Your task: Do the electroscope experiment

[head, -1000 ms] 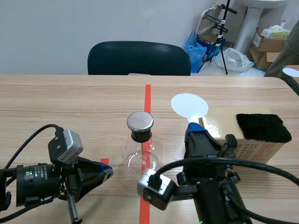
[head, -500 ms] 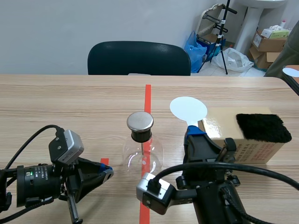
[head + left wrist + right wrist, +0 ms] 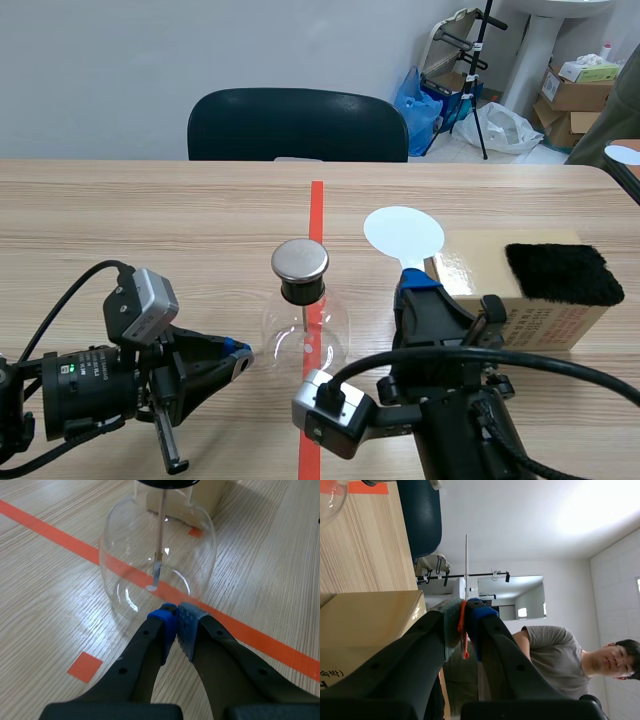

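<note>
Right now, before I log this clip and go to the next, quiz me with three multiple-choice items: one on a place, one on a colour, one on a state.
1. Where does the flask stand?
A. on a metal tray
B. over the red tape line
C. on a stack of books

2. What colour is the disc held in the right claw?
A. black
B. green
C. white

3. How is the left claw set?
A. shut on nothing
B. open wide
C. shut on a cloth

Answers:
1. B: in the scene view the tape runs under the flask's base.
2. C: the disc shows plain white above the claw.
3. A: in the left wrist view the pads meet just short of the glass, with nothing between them.
</note>
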